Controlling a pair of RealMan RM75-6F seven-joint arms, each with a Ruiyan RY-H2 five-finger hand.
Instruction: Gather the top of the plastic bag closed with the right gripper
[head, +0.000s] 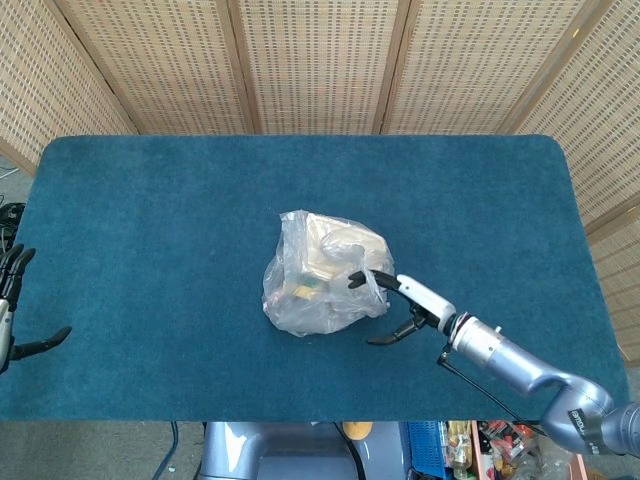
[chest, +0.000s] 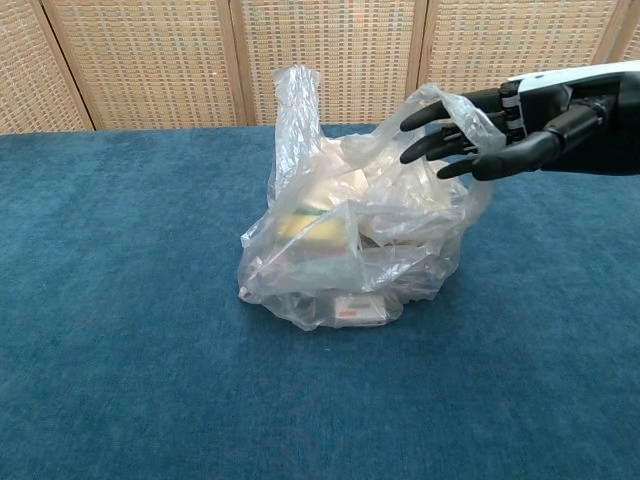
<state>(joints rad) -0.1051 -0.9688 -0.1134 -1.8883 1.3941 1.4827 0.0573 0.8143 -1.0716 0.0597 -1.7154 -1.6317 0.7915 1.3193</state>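
A clear plastic bag with boxes and a yellow item inside sits at the table's middle. One handle stands upright at its back left; the other loops out to the right. My right hand reaches in from the right with its fingers spread, touching that right loop near the bag's top. The thumb stays apart and lower, with nothing pinched. My left hand hangs at the table's left edge, fingers apart and empty, and the chest view does not show it.
The blue cloth table stretches wide on all sides of the bag. Woven screens stand behind the far edge. Cluttered crates lie below the near edge.
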